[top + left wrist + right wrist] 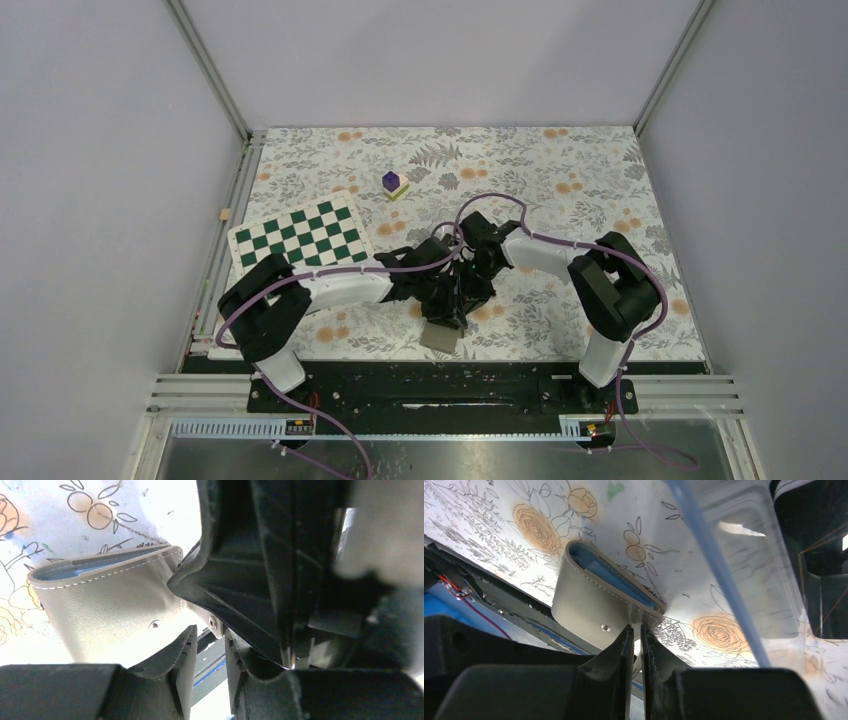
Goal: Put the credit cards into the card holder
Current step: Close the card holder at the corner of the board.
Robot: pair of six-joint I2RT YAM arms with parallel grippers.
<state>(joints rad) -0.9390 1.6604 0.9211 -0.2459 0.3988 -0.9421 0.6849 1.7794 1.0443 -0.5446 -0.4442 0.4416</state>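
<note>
2 grippers meet mid-table nr the front edge, over 1 card holder. Item 1: card holder, grey-brown w/ pale stitching, pale blue lining showing at its open mouth, small metal dot on cover. It sits on floral cloth, close to the table's front edge, betw. the two arm bases. Item 2: right gripper, jaws almost together, pinching a thin flap at holder's lower corner. Item 3: left gripper, jaws narrow but apart, gap shows thru to what lies below. Its tips are just beside holder's cover and riveted tab, w/ the right gripper's black body crowding close. Item 4: clear plastic box, near holder; touching or not, can't tell. Item 5: green/white checkerboard, left side. Item 6: purple cube, further back, well apart from holder.
</note>
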